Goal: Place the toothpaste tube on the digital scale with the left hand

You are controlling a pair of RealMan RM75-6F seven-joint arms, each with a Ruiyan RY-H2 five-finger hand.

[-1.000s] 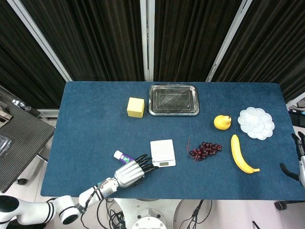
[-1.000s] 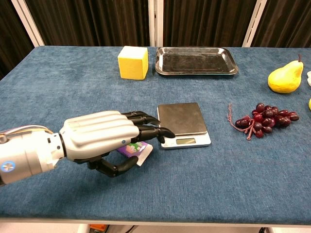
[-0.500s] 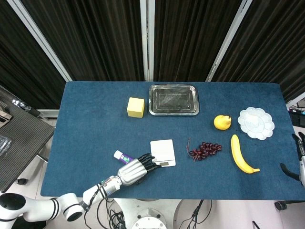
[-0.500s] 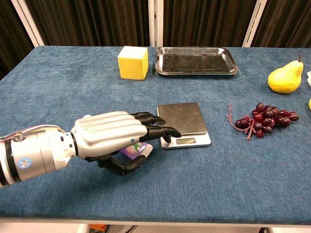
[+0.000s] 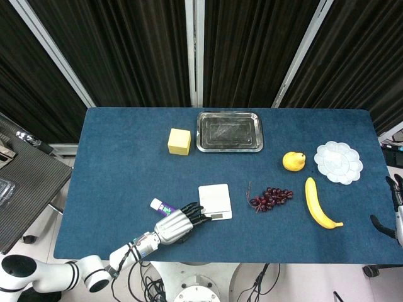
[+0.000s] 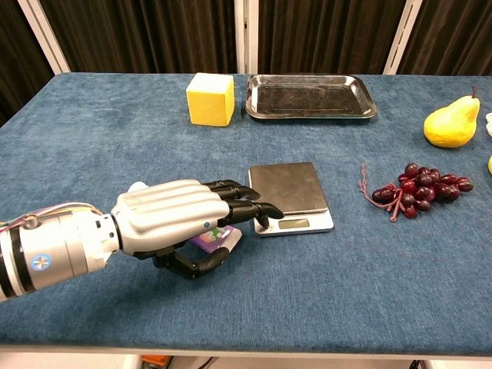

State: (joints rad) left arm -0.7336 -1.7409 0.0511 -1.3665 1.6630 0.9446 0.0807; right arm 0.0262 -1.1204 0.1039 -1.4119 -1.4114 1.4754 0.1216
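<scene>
Toothpaste tube [image 6: 214, 237] lies flat on the blue surface [image 5: 126, 157], just left of the digital scale [image 5: 215, 201] and mostly hidden under the left hand [image 6: 181, 219]. From the head view its white cap end and part of its purple body poke out to the hand's upper left. The left hand hovers palm down over the tube, dark fingers [image 6: 246, 207] stretched toward the scale's near left corner, thumb curled beneath beside the tube; whether it actually grips the tube cannot be told. The scale's platform carries nothing. Farther back sit a yellow block [image 5: 179, 141] and a metal tray [image 5: 229, 131]. To the right lie grapes [image 5: 271, 197], a pear [image 5: 293, 161], a banana [image 5: 319, 204] and a white palette dish [image 5: 339, 162]. The right hand [image 5: 397, 211] shows only partly at the right edge, its fingers unclear.
</scene>
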